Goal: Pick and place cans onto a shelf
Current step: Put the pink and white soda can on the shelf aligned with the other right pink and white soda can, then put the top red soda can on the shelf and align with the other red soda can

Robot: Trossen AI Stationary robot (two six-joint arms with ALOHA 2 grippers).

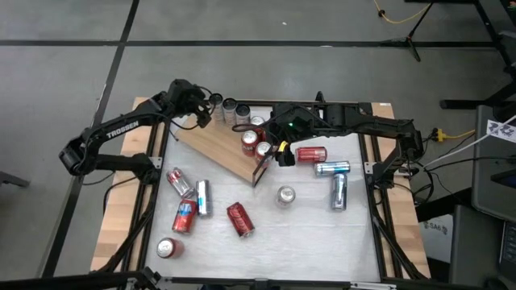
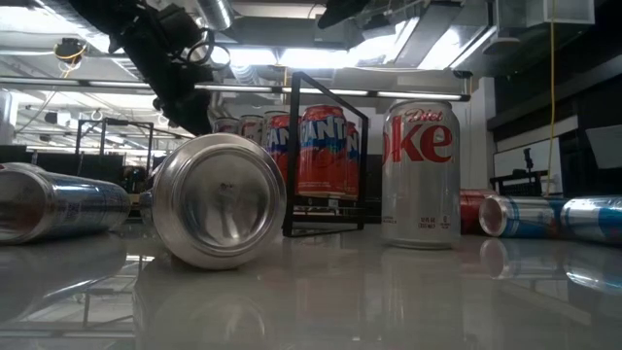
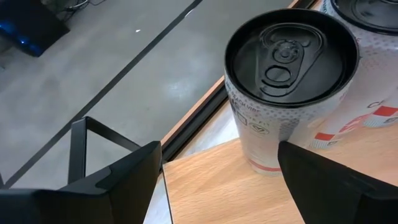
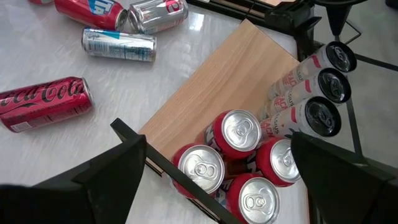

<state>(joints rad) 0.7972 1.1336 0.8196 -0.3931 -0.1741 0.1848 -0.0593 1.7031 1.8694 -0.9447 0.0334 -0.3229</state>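
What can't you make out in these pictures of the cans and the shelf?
- High view: the can count on the shelf; the right gripper covers part of the red cluster.
- Low view: the cans behind the lying can and the Diet Coke can, which block them.
- Left wrist view: the neighbouring can, cut off by the edge.
- Right wrist view: a red can, cut off by the edge.
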